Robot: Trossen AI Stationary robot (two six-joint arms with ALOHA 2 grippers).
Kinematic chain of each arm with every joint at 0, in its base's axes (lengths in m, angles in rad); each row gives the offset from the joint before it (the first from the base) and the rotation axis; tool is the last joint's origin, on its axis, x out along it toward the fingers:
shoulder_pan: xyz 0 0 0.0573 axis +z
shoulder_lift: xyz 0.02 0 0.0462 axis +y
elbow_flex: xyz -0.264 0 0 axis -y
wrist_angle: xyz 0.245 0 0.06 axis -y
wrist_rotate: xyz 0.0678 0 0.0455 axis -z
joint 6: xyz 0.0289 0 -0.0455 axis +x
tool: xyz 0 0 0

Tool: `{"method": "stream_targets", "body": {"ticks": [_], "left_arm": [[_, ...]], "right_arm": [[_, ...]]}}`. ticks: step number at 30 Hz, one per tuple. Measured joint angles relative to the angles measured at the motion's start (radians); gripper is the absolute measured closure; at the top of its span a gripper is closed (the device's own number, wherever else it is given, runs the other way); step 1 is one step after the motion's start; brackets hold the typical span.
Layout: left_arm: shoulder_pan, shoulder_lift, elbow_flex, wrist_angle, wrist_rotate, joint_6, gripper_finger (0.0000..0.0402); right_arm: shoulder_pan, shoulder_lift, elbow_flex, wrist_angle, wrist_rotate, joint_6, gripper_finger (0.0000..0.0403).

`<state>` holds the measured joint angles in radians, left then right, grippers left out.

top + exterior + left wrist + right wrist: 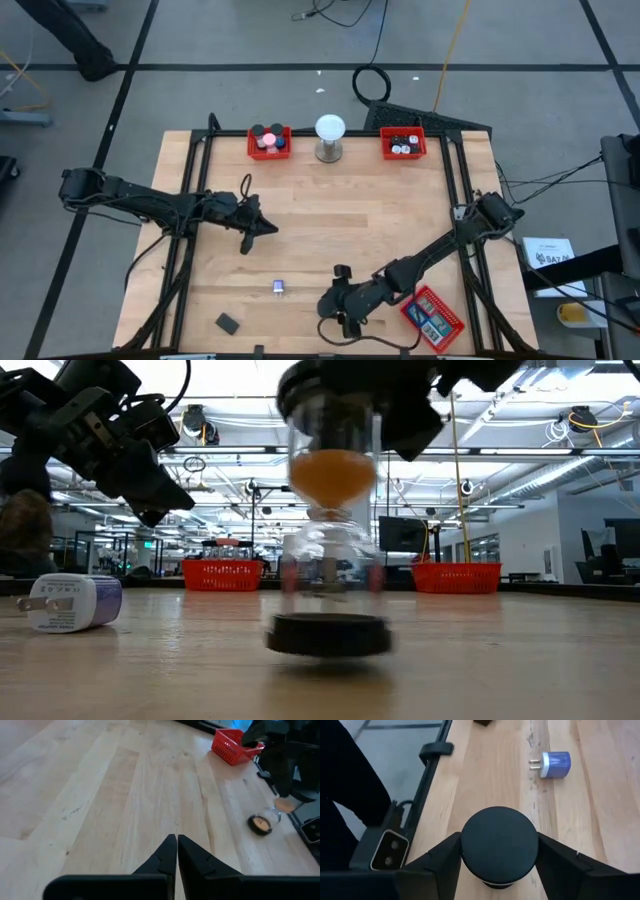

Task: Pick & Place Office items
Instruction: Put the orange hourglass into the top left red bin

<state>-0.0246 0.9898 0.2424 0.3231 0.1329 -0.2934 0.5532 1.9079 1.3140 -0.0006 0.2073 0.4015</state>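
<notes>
The right gripper (499,857) stood at the table's near edge, its fingers on either side of the black round cap of a small clear-glass sand timer with orange sand (328,540); they gripped it. The low view and the left wrist view showed the timer's glass, sand and black base on the wooden table (330,220). The overhead view hid it under the arm but showed a blue-and-white plug adapter (279,288) to its left, a small black block (228,323) nearer the front-left corner, and three red mesh trays. The left gripper (177,851) hovered over mid-table, fingers together, empty.
</notes>
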Motion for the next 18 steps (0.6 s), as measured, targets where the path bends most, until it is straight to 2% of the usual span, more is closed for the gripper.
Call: {"method": "stream_targets", "body": {"ticks": [4,8,13,18], "left_arm": [[0.005,-0.052,0.000,-0.038,0.019,-0.001,0.0398],[0.026,-0.168,0.000,-0.151,0.001,-0.008,0.0393],[0.031,-0.312,0.000,-0.278,-0.061,-0.025,0.0399],[0.021,-0.408,0.000,-0.342,-0.152,-0.056,0.0395]], "right_arm": [[-0.040,-0.041,-0.002,0.001,0.000,0.002,0.0196],[-0.138,-0.140,0.001,-0.045,0.035,-0.011,0.0196],[-0.355,-0.212,0.019,-0.086,0.081,-0.088,0.0196],[-0.580,-0.157,0.115,-0.073,0.082,-0.157,0.0196]]}}
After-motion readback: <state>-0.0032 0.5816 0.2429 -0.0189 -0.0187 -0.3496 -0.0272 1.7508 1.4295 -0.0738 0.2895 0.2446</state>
